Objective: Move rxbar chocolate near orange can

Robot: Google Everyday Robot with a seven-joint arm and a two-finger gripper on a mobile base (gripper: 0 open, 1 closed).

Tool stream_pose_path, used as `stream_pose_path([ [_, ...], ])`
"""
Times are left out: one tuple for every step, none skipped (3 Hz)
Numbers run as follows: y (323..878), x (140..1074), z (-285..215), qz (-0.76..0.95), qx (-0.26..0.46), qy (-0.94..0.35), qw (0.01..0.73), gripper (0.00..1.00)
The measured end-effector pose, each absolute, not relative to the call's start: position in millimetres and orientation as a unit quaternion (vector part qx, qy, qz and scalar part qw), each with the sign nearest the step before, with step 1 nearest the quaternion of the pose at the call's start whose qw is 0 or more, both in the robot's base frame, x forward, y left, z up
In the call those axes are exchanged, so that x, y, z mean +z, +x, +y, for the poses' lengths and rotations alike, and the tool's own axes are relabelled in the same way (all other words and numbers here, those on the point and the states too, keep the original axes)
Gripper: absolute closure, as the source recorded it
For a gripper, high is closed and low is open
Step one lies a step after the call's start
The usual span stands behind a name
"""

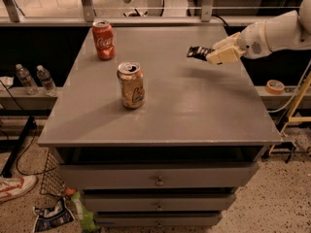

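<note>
Now, my gripper (212, 56): clamped on rxbar chocolate (197, 52), above table's (204, 115) 2 o'clock.
orange can (131, 85): upright, my 8 o'clock, well apart.
red cola can (103, 39): table's 11 o'clock corner.

White rounded arm (279, 30) — cream gripper (212, 55), perhaps padded, upper right

Orange-tan drink can (131, 85) mid-left on grey table (194, 115), red cola can (103, 39) behind it; cream gripper (210, 56) far right, holding dark flat snack bar (197, 52) above tabletop.
</note>
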State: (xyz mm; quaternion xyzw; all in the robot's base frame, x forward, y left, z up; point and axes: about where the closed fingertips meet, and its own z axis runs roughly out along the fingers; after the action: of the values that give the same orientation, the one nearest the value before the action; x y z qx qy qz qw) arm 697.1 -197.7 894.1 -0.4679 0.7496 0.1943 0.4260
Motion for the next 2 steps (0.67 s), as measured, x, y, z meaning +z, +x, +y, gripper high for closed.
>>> stream_pose_path([
  [697,894,-198,0.750,0.194,-0.468,0.426,1.00],
  [690,889,-174,0.744,0.199,-0.475,0.425,1.00],
])
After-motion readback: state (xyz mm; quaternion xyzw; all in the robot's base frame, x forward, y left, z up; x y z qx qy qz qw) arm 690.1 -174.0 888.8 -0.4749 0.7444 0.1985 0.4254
